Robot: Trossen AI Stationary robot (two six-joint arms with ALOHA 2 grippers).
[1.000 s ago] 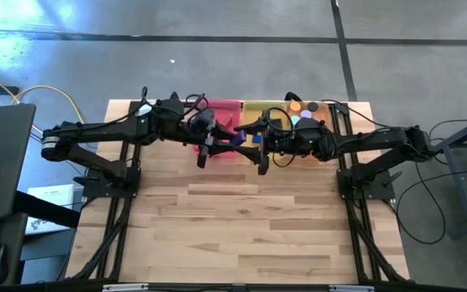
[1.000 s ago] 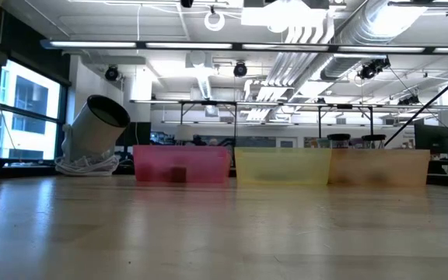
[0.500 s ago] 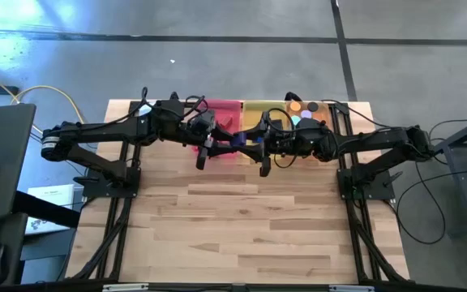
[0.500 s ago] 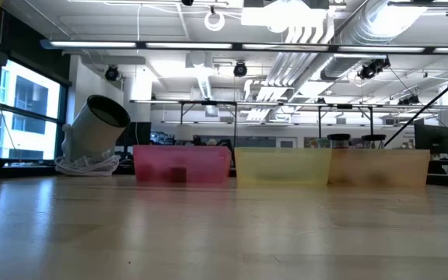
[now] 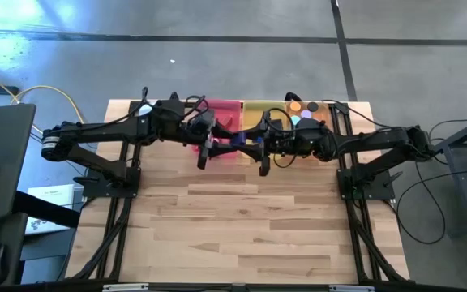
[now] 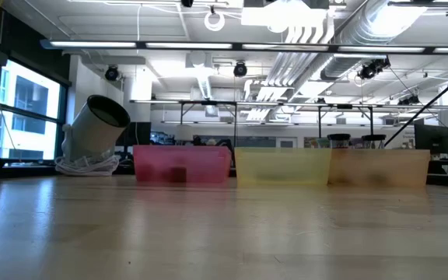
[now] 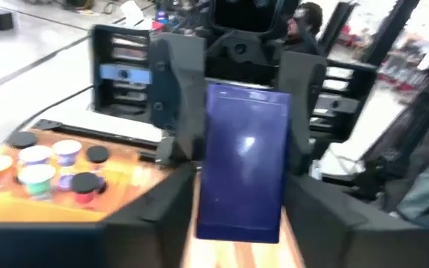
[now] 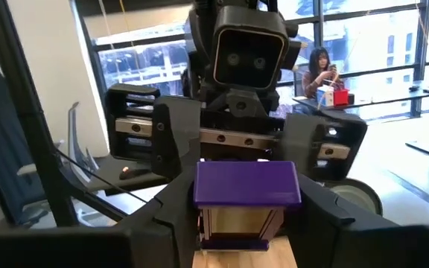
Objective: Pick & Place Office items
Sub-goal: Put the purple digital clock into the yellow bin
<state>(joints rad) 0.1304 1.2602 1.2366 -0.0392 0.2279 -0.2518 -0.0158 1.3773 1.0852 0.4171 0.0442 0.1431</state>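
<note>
Your left gripper [image 5: 224, 143] has its fingers around a blue block [image 7: 244, 173], though you cannot tell whether they still clamp it. Facing it, your right gripper [image 5: 248, 144] grips the same block between its fingers, above the pink tray [image 5: 224, 108].

An open-plan robotics lab: exposed ceiling ducts [image 6: 364, 31] and strip lights, tall windows [image 8: 363, 45], a polished concrete floor [image 5: 217, 65], and a wooden worktable [image 5: 242, 219].

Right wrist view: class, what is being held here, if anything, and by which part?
The purple-blue block hangs between the left gripper and the right gripper, one at each end; the right one grips it, but whether the left one actually grips it too cannot be told.
</note>
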